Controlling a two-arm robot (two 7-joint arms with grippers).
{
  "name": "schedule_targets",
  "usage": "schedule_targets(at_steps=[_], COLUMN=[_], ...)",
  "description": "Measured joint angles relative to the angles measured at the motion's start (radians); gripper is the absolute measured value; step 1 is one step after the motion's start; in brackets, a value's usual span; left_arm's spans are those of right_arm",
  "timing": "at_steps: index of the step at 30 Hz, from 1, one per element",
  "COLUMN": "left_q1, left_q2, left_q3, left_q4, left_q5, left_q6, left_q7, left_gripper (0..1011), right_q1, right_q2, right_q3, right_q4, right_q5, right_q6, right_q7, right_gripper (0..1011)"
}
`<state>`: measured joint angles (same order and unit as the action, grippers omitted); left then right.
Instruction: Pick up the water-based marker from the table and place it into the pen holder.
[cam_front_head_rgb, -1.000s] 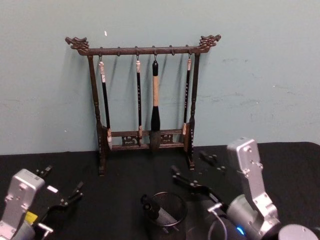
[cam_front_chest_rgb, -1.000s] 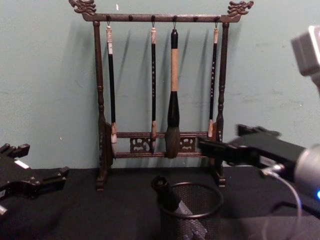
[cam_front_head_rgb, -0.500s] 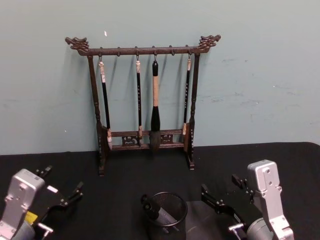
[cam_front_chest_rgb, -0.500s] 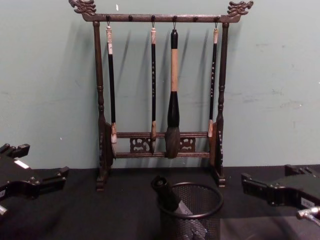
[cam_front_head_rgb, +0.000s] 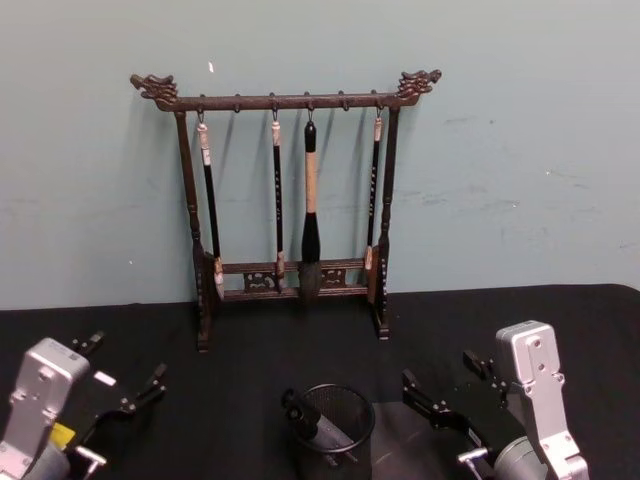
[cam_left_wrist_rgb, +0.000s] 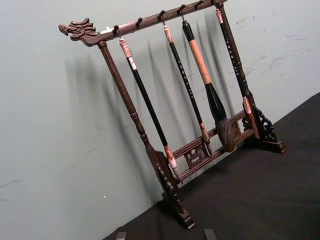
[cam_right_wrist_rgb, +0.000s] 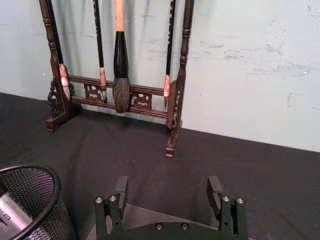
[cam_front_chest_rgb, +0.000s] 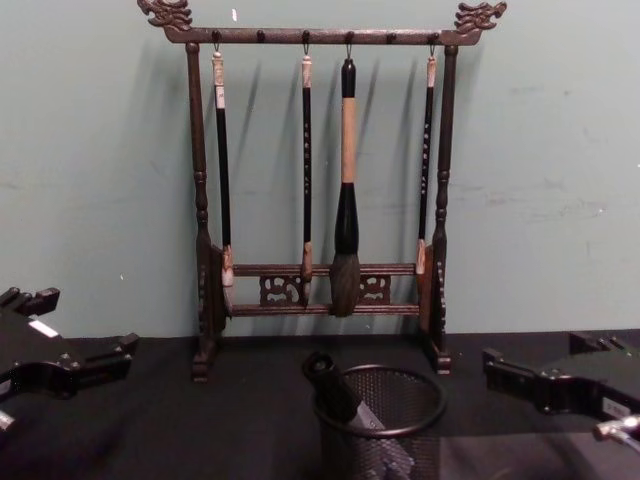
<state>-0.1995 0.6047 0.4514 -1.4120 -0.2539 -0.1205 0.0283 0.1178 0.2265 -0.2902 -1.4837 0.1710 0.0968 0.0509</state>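
Observation:
The pen holder (cam_front_head_rgb: 362, 412), a black wire-mesh cup, stands at the front middle of the black table. The water-based marker (cam_front_head_rgb: 303, 413) leans inside it, its black cap poking over the rim on the left. From the chest view the marker's cap (cam_front_chest_rgb: 326, 378) rises above the holder's rim (cam_front_chest_rgb: 432, 392). The right wrist view catches the holder (cam_right_wrist_rgb: 35, 197) with the marker's grey body (cam_right_wrist_rgb: 11, 218) inside. My right gripper (cam_front_head_rgb: 443, 375) hovers open and empty to the right of the holder, clear of it. At the front left, my left gripper (cam_front_head_rgb: 122, 360) is open and empty.
A tall dark wooden rack (cam_front_head_rgb: 290, 100) hung with several calligraphy brushes stands behind the holder, against the teal wall. A grey mat (cam_front_head_rgb: 400, 440) lies on the black cloth just right of the holder. Black tabletop stretches between the rack and both grippers.
My right arm has drawn back from above the holder and dropped low at the right, then held still. The marker stays in the holder. The left arm has not moved.

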Motion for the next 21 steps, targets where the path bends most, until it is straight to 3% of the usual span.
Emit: schedule_targets(at_steps=[21], left_q1=[0.000], left_q2=[0.000], left_q3=[0.000], left_q4=[0.000], left_q5=[0.000], left_q6=[0.000], left_q7=[0.000], left_gripper=[1001], right_q1=[0.000], right_q2=[0.001], right_q3=[-0.002], right_q4=[0.000], right_q5=[0.000], right_q6=[0.000], right_q7=[-0.004], right_gripper=[1000])
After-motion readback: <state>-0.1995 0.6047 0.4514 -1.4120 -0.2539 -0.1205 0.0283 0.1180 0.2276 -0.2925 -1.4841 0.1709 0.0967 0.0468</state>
